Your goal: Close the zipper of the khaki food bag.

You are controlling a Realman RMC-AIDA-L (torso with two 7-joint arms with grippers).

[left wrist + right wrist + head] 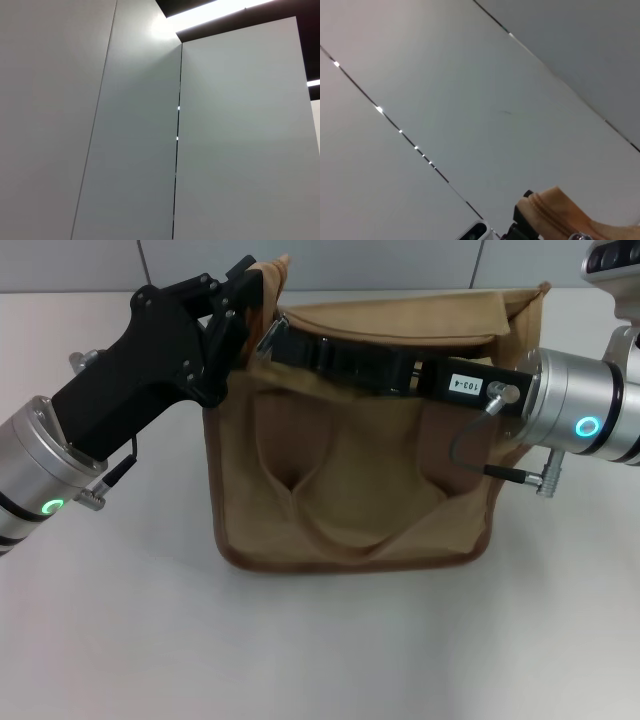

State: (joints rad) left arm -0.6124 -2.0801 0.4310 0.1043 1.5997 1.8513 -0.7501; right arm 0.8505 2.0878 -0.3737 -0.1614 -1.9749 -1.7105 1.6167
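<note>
- Khaki food bag (350, 480) sits in the head view mid-table toward the far edge, front panel facing the camera, one strap handle (340, 530) drooping flat across it, brown piping along the base.
- Same view: left gripper (258, 300) is at the bag's top far-left corner, black fingers around a raised peak of tan fabric; looks pinched on the cloth, though the tips are partly hidden by it.
- Same view: right gripper (275, 338) reaches in from the right table edge, lying flat across the bag's top opening toward the left corner; shiny metal shows at its tip, just beside the left gripper. Cannot tell whether its jaws are spread or pressed together.
- Zipper line not traceable from the head view; top flaps stand up along the far side and the right corner.
- Left wrist view: only grey wall panels (225, 150) with a dark seam and a bright ceiling strip.
- Right wrist view: wall panels with diagonal seams; at the frame's lower edge a tan stitched fabric edge beside a dark gripper part, a small silver piece just below it.
</note>
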